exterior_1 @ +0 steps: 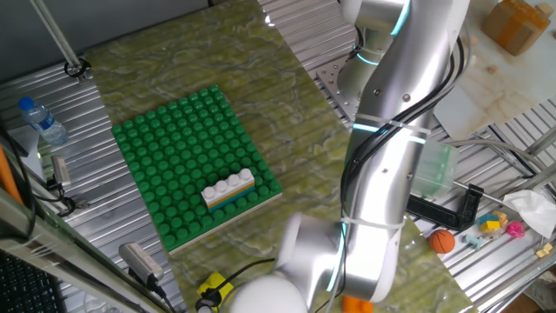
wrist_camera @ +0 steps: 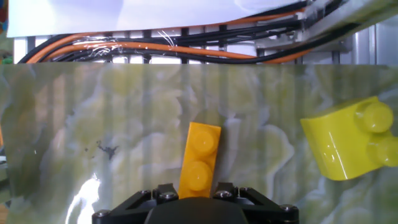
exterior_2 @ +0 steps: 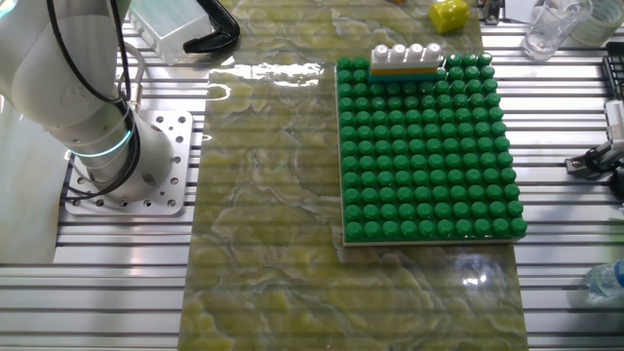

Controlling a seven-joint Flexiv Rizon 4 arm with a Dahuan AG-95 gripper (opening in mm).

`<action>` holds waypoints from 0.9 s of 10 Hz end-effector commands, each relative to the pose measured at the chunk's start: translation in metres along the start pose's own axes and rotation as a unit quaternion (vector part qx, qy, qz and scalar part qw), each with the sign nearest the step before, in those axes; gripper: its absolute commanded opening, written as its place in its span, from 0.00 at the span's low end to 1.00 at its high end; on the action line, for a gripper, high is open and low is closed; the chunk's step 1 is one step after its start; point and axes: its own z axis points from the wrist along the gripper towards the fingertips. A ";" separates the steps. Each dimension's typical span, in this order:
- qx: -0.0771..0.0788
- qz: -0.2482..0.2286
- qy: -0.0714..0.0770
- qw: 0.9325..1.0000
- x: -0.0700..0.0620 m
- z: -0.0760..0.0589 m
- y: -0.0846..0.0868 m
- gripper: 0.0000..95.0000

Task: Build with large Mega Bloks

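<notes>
An orange two-stud Mega Blok [wrist_camera: 199, 158] lies lengthwise on the green marbled mat in the hand view. Its near end lies just below my gripper's [wrist_camera: 197, 194] jaws, which are partly open and not closed on it. This orange brick is hidden under the arm in one fixed view [exterior_1: 356, 304]. A yellow brick [wrist_camera: 351, 137] lies to its right; it also shows in both fixed views [exterior_1: 213, 285] [exterior_2: 447, 15]. A white four-stud brick [exterior_1: 228, 187] sits on an orange and teal layer at the edge of the green baseplate [exterior_1: 174, 148], also seen from the other side [exterior_2: 405, 57].
Orange and black cables [wrist_camera: 186, 46] run past the mat's far edge. A clear plastic box [exterior_1: 434, 169], a black bracket [exterior_1: 447, 209], a small orange ball [exterior_1: 442, 241] and small toys lie right of the arm. A water bottle [exterior_1: 42, 120] stands at the left.
</notes>
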 end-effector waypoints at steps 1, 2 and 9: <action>-0.007 -0.002 0.004 1.000 0.000 -0.001 0.000 0.40; -0.017 -0.006 0.016 1.000 0.000 -0.001 0.000 0.40; -0.016 -0.007 0.030 0.999 -0.004 0.020 0.001 0.40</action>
